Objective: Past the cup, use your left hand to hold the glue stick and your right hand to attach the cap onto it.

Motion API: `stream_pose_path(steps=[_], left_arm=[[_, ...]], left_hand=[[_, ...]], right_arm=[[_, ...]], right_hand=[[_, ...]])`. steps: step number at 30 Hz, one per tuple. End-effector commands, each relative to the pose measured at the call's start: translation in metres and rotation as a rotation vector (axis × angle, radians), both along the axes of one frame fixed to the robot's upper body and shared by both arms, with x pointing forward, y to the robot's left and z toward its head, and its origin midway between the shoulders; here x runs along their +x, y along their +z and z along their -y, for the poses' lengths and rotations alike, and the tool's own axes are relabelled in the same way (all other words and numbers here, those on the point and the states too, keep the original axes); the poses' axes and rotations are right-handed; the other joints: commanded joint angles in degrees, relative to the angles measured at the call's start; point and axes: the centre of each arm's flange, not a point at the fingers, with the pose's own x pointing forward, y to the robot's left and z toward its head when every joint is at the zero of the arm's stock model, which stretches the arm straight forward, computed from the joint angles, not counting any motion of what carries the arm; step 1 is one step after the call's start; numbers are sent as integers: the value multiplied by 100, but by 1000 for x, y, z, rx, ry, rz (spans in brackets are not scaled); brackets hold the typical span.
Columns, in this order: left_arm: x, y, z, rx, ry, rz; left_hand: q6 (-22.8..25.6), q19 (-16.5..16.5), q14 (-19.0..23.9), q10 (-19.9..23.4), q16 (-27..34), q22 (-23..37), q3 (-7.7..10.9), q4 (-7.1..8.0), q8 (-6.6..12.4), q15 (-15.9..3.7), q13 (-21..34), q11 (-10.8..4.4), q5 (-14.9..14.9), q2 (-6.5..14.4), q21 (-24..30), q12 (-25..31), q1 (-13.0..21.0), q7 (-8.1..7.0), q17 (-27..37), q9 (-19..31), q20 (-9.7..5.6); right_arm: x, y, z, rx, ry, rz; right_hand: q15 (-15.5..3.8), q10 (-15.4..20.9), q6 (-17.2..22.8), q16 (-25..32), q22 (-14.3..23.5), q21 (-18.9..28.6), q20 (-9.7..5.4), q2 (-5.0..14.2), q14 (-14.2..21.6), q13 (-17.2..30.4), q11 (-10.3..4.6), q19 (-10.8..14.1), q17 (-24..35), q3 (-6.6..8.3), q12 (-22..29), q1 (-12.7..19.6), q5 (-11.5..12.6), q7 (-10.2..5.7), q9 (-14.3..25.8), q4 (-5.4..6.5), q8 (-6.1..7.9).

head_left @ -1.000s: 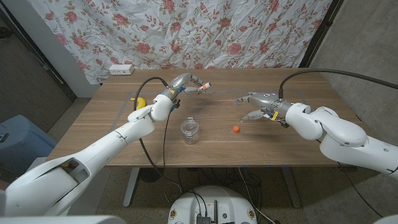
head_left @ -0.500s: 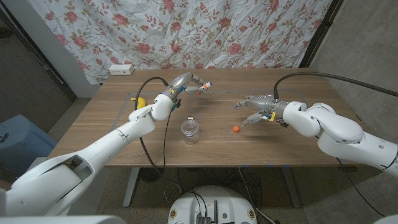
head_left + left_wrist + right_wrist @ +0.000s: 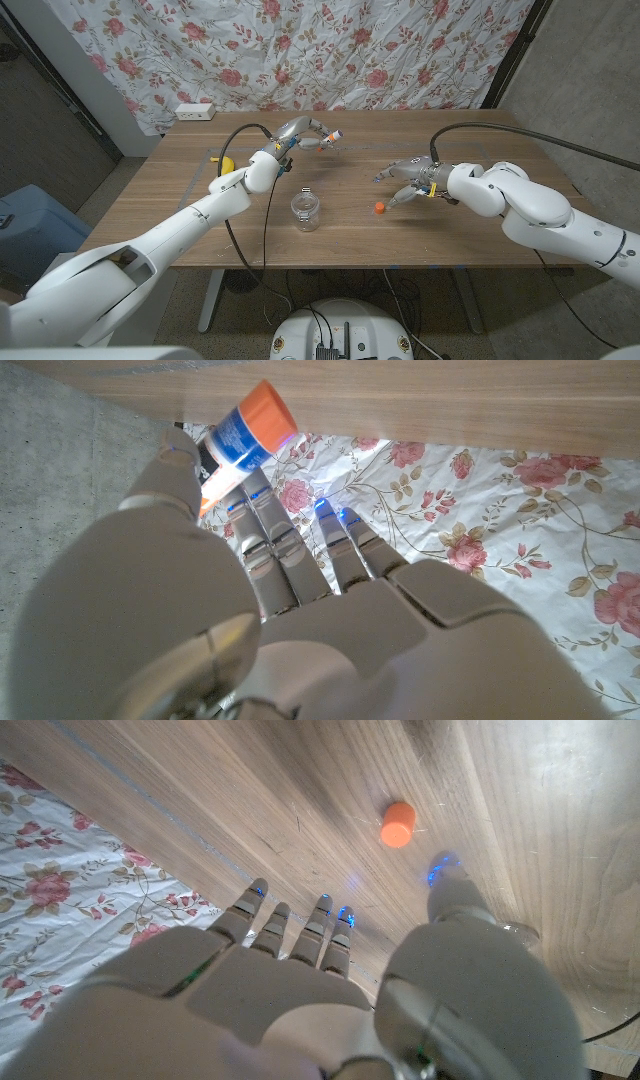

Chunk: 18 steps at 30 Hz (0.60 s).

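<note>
My left hand [image 3: 300,133] is raised over the far middle of the table, past the clear cup [image 3: 306,211], and grips the glue stick [image 3: 327,137]. The left wrist view shows the glue stick [image 3: 248,432], blue and white with an orange end, held between thumb and fingers of my left hand [image 3: 290,620]. The small orange cap [image 3: 380,208] lies on the wood right of the cup. My right hand [image 3: 408,178] hovers just beyond and right of the cap with fingers spread, holding nothing. In the right wrist view the cap [image 3: 398,823] lies ahead of my right hand's fingertips [image 3: 330,925].
A yellow object [image 3: 227,162] lies at the table's [image 3: 180,215] far left beside my left arm. A white power strip [image 3: 194,111] sits at the back left edge. A floral curtain [image 3: 400,50] hangs behind the table.
My right hand has shifted left and slightly nearer, closing on the orange cap. The left hand keeps the glue stick in the same place.
</note>
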Motion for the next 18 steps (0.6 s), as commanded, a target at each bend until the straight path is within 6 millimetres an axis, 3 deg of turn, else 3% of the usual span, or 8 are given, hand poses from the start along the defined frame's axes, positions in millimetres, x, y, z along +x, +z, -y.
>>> stream_pose_path(steps=[1, 18], left_arm=[[4, 1, 1, -4, -13, 6], [6, 2, 4, 4, -14, 10]], left_hand=[[132, 5, -10, -15, -5, 11, 20, 25, 37, -814, 17, -18, 19, 175, 29, 16, 85, -58, 5, 30, -333], [152, -2, -8, -10, -3, 11, 13, 22, 48, -808, 17, -18, 18, 203, 29, 21, 77, -53, 5, 30, -326]], right_arm=[[8, -6, -9, -58, -6, -19], [19, -18, -12, -87, -10, -43]], right_hand=[[-16, 118, 70, 59, 14, 27, -12, 12, 51, 18, -12, 84, 15, 41, 55, 90, -21, -8, 12, 7, 26], [-42, 179, 120, 83, 14, 34, -68, 9, 125, 20, -19, 160, 16, 63, 41, 159, -33, -39, 11, 27, 30]])
